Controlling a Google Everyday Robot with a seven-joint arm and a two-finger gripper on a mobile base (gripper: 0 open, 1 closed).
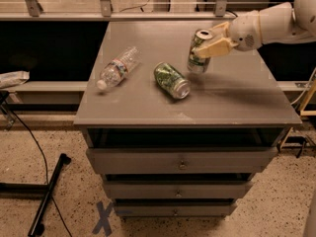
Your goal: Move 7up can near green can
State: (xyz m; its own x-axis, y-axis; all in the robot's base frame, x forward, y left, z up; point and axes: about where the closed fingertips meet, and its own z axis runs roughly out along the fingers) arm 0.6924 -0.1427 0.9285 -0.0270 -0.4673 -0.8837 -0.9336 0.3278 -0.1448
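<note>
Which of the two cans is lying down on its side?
The green can, dark with a leafy pattern, lies on its side mid-table. The paler 7up can is nearly upright, clamped in the gripper just to the right of it.

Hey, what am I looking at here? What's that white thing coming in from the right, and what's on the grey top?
That is a robot arm. Its tip is the gripper, a two-finger clamp, shut on the 7up can, held tilted at the back right of the table, a grey cabinet with drawers. One camera looks down from the front. Lying on their sides: the green can in the middle, a clear plastic bottle further left in the picture.
</note>
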